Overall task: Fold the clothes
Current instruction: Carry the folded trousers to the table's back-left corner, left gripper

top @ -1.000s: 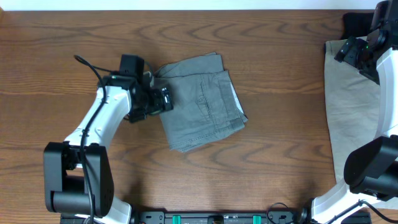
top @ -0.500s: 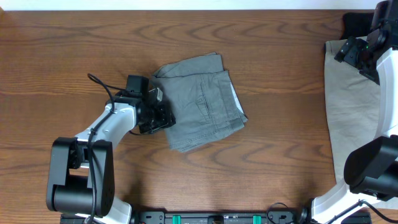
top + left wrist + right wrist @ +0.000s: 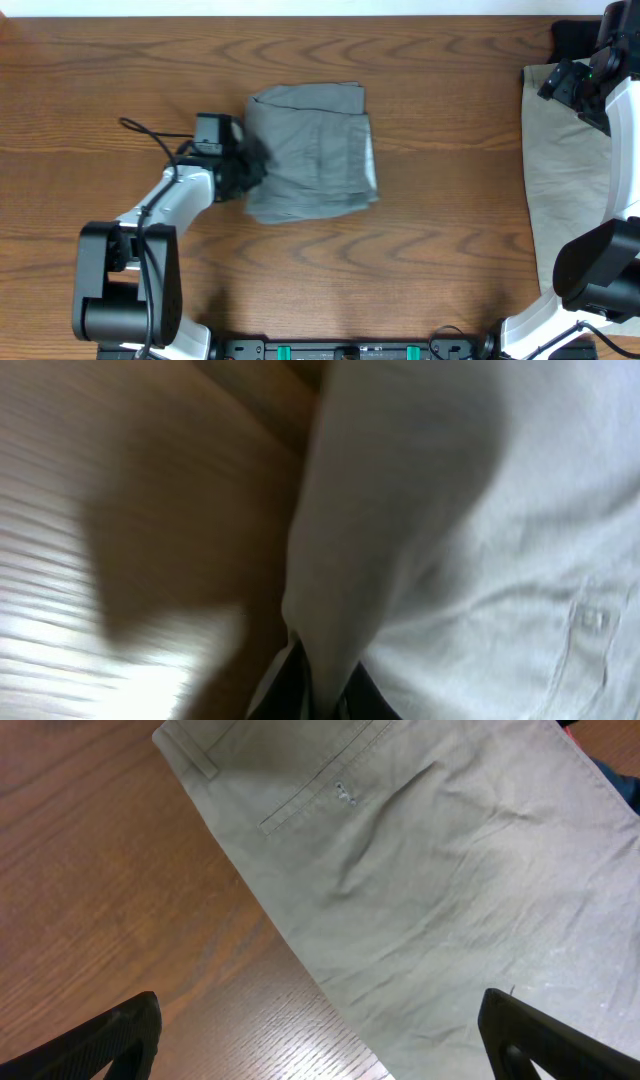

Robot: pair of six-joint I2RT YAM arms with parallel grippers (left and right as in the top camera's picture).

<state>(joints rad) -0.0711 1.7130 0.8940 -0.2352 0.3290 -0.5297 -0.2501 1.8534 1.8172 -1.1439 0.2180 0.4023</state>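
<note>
**Two pairs of shorts: the folded medium-grey woven cotton shorts (image 3: 310, 150) gripped, the light beige-khaki woven cotton shorts (image 3: 560, 180) lying free**

The grey pair sits in the middle of the overhead frame on the brown wood-grain table (image 3: 450, 60), folded into a compact, roughly square bundle. The left gripper (image 3: 248, 165) is at the bundle's left edge, touching it. The left wrist view is blurred. There, a fold of grey cloth runs down between the dark fingers (image 3: 285, 685) at the bottom of the frame, so the jaws are clamped on the fabric. A small button (image 3: 595, 620) shows at the lower right of that view.

The beige pair lies flat along the right edge of the overhead frame and runs out of the picture. The right gripper (image 3: 320, 1020) hangs over its upper part, holding nothing. Its two black fingers (image 3: 110, 1040) are spread wide at the lower corners of the right wrist view. In that view the beige cloth fills the upper right, with a back pocket slit and its button (image 3: 345, 790) near the top, and bare wood shows at the left.
</note>
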